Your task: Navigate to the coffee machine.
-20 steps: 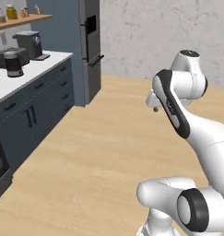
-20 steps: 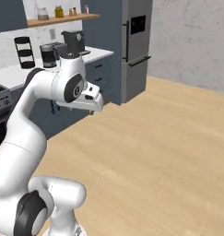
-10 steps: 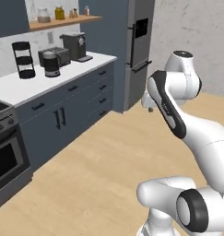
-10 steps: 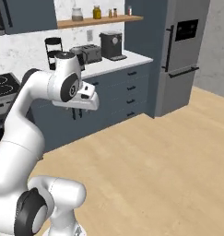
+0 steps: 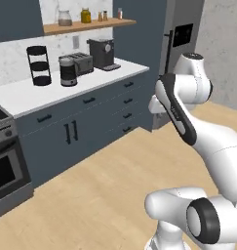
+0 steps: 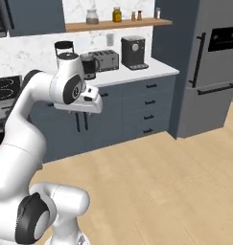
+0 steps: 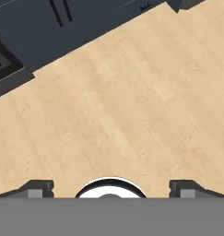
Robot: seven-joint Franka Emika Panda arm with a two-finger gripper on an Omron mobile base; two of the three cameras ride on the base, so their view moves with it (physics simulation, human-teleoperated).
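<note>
Left base view: the whole picture had swung compared with a second earlier, so the camera moved with the base, not the kitchen things. The bench (image 5: 22,100) ran across the upper left, where before it sat squeezed at the far left edge. The coffee machine (image 5: 102,52) stood at the bench's right end, just beside the toaster (image 5: 81,62), with the kettle (image 5: 68,71) a little nearer the stove. The fridge (image 5: 181,46) rose behind the arm. Judgement: the base had turned toward the bench but was not yet squared up to the machine, with open floor between.

Right base view: the same shift. The coffee machine (image 6: 133,52) sat near the upper middle, across from left of centre in the picture a second earlier, under the wooden shelf (image 6: 115,24) with its jars. The toaster (image 6: 104,60) was on its left, the fridge (image 6: 215,67) well to the right. The arm stayed folded, elbow high, hand hanging over the floor.

Hand view: pale plank floor (image 7: 132,106) below, dark cabinet fronts (image 7: 49,32) along the top. The pincer (image 7: 111,188) stood released, fingertips (image 7: 37,188) well apart, grasping nothing. Judgement: the approach was partly done; more driving toward the bench's right end was still needed.
</note>
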